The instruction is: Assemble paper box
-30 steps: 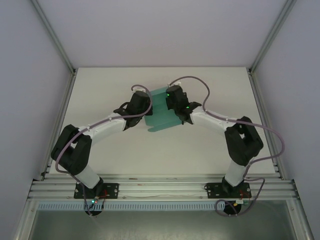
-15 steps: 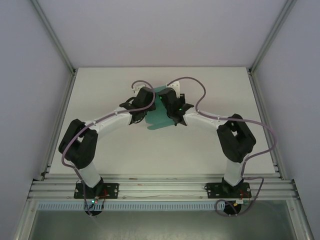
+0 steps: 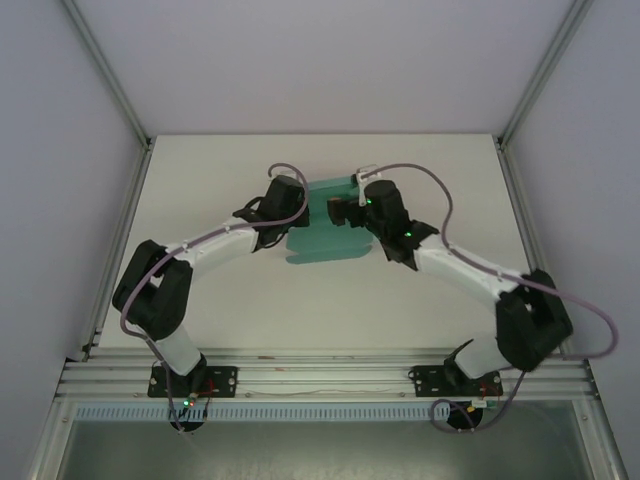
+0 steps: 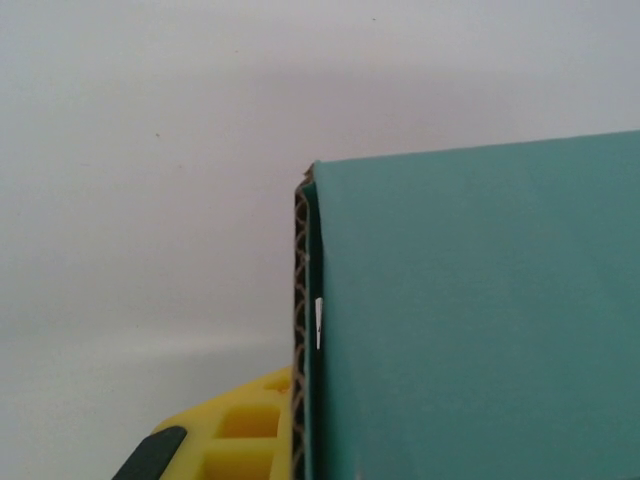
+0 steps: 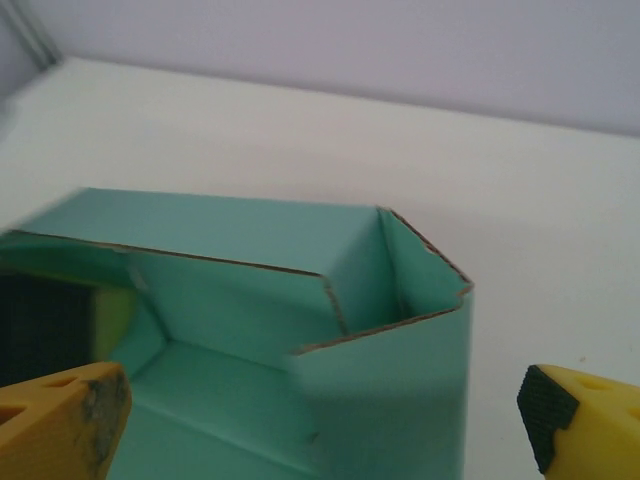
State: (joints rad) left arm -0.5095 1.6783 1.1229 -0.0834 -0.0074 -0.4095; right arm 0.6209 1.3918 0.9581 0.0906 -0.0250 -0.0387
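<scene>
The paper box (image 3: 318,240) is teal card, partly folded, standing on the white table between both grippers. My left gripper (image 3: 293,208) holds the box's left wall. In the left wrist view a yellow finger (image 4: 235,435) presses against the corrugated edge of the paper box (image 4: 480,320), and the other finger is hidden behind the card. My right gripper (image 3: 338,210) is open at the box's right side. In the right wrist view the right gripper (image 5: 320,425) has its yellow fingers (image 5: 60,420) spread wide around the open-topped paper box (image 5: 250,330), with a raised corner flap between them.
The white table (image 3: 200,300) has bare room around the box on every side. Grey enclosure walls and aluminium posts (image 3: 110,80) bound it at left, right and back. A metal rail (image 3: 320,375) carrying the arm bases runs along the near edge.
The right arm has swung outward to the right and its gripper has opened and risen, still over the box's right part. The box has settled a little lower and wider. The left gripper has barely moved.
</scene>
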